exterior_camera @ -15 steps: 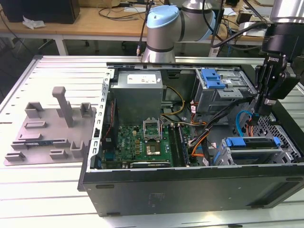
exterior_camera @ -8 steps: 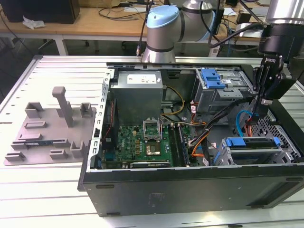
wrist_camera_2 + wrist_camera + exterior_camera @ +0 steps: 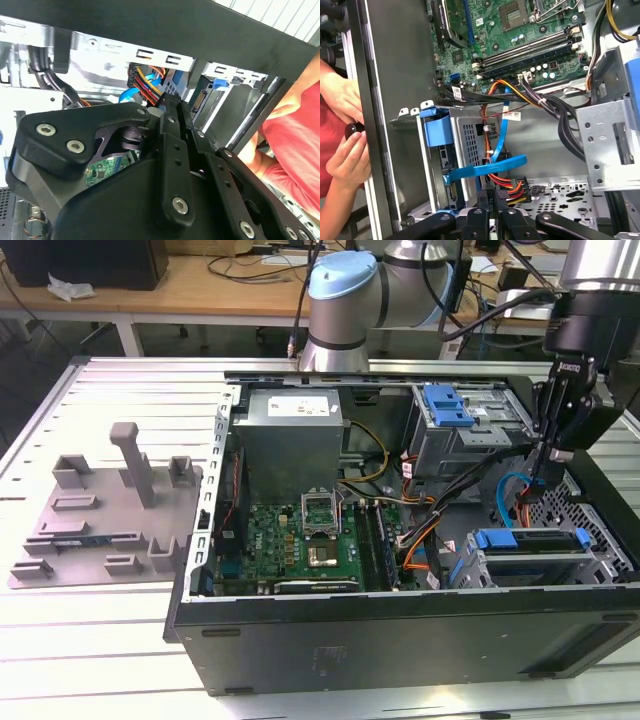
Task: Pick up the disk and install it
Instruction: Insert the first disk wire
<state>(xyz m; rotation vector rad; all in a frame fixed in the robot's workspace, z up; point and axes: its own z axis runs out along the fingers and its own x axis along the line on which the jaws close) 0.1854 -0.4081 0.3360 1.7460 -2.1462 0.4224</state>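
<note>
Gripper [image 3: 541, 470], closed on something, hangs in the exterior view just inward of the disk [image 3: 530, 543], caged lengthwise along the case's [image 3: 400, 640] near wall at the exterior view's right; the second wrist view shows me tips nearly together, the first wrist view the disk [image 3: 436, 135] beside them.

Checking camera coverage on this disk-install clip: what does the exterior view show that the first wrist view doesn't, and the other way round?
Exterior view: the grey fixture plate on the table beside the open case, the power supply box and the arm's blue-capped joint. First wrist view: a person's hand at the case's outer wall, pinching a small dark object. Both: the motherboard, the blue cable, the blue-framed disk sitting in its cage, and the gripper, nearly shut, close beside that cage.
</note>
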